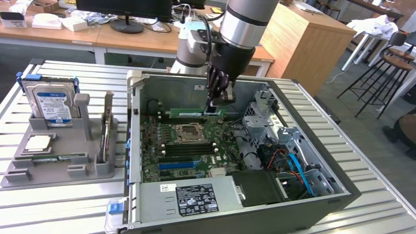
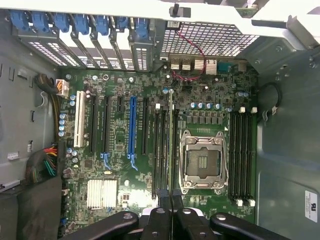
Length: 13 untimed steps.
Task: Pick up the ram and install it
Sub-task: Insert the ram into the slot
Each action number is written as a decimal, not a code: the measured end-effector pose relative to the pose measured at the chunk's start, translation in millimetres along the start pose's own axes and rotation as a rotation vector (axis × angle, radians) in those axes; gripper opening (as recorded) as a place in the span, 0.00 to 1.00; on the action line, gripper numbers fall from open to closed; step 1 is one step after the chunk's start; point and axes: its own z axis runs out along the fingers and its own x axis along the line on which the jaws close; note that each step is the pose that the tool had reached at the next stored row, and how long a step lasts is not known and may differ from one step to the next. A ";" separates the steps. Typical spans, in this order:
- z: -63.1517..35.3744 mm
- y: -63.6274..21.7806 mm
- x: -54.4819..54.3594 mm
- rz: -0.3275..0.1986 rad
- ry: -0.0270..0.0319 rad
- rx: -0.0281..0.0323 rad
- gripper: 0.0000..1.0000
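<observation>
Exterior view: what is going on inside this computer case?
The gripper is shut on the ram, holding it on edge inside the open computer case. The stick hangs over the black memory slots beside the empty CPU socket. Whether it has touched a slot cannot be told.

The slatted silver table (image 1: pixel 364 161) is ribbed bare metal with a dull sheen. The open grey computer case (image 1: pixel 293 214) is matt sheet metal. The thin green circuit-board ram stick (image 1: pixel 192 113) looks smooth and faintly glossy. The black gripper (image 1: pixel 215 108) is matt, the arm's silver sleeve (image 1: pixel 242 29) satin metal, and the grey holder tray (image 1: pixel 46 176) matt plastic.
</observation>
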 end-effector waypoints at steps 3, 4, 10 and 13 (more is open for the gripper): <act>4.9 -0.3 0.5 0.000 0.0000 0.0000 0.12; 6.8 -0.4 0.6 0.000 -0.0001 0.0000 0.12; 17.7 -1.0 1.4 0.000 -0.0001 0.0001 0.12; 22.9 -1.3 1.8 0.000 0.0001 0.0000 0.12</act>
